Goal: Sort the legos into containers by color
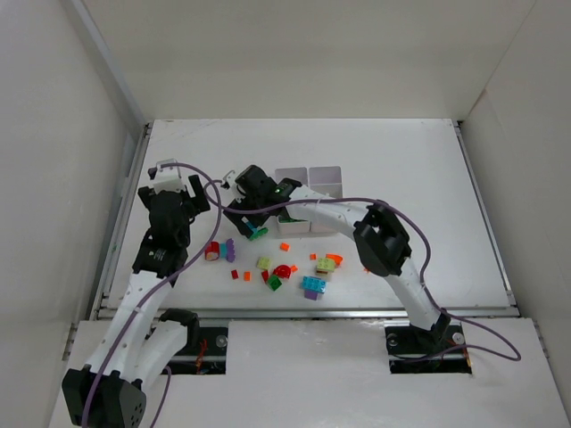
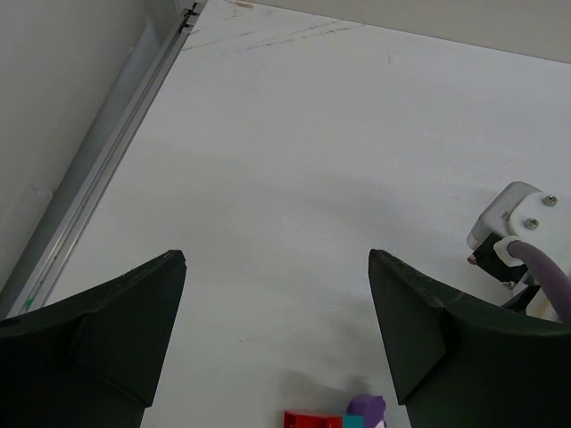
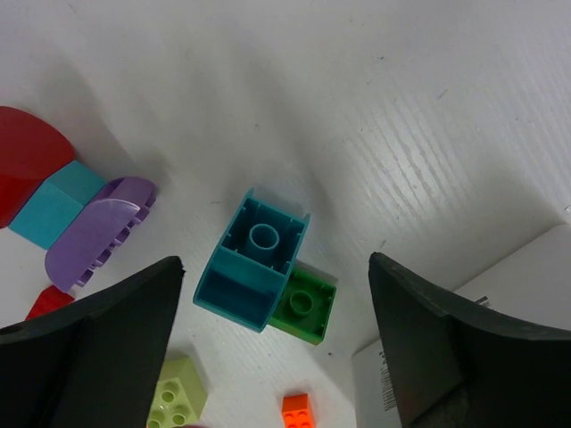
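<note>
The legos lie scattered on the white table in front of the arms: a red and purple cluster [image 1: 219,251], an orange bit [image 1: 284,246], a yellow-green brick [image 1: 263,264], a red piece [image 1: 283,270] and a cyan-purple stack [image 1: 312,287]. My right gripper [image 1: 248,218] is open and hangs over an upturned cyan brick [image 3: 252,267] joined to a green brick [image 3: 303,305]; the jaws [image 3: 277,260] stand wide on either side, not touching. The white divided tray [image 1: 309,178] sits behind it, partly hidden by the right arm. My left gripper [image 1: 196,198] is open and empty [image 2: 277,259] above bare table.
The left wrist view shows a red brick [image 2: 312,419] and a purple piece [image 2: 366,408] at the bottom edge, and the right arm's white mount [image 2: 513,214]. White walls enclose the table; a metal rail [image 1: 125,223] runs along its left edge. The tray corner [image 3: 526,285] is right of the right jaws.
</note>
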`<state>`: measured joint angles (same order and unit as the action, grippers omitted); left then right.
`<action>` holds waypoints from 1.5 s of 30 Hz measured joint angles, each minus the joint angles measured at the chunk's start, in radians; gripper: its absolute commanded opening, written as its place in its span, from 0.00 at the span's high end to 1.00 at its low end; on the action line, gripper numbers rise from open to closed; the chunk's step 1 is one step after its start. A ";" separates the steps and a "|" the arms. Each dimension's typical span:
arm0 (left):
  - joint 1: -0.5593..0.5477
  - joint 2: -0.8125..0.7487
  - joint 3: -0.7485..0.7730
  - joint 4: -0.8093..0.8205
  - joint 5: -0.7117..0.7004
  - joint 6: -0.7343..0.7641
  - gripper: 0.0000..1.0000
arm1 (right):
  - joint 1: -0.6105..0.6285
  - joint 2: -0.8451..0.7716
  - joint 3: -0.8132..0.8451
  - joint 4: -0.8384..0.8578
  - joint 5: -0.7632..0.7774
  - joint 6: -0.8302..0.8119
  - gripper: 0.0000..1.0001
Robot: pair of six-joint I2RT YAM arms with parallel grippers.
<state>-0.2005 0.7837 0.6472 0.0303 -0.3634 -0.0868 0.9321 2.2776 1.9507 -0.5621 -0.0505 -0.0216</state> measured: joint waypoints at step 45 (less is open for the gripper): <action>0.005 -0.003 0.023 0.202 0.843 0.542 0.12 | -0.362 -0.254 0.145 0.356 -1.105 0.268 1.00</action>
<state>-0.1951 0.7803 0.6697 0.2325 0.4797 0.4549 0.5701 2.0235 2.0960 -0.2066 -1.1557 0.2466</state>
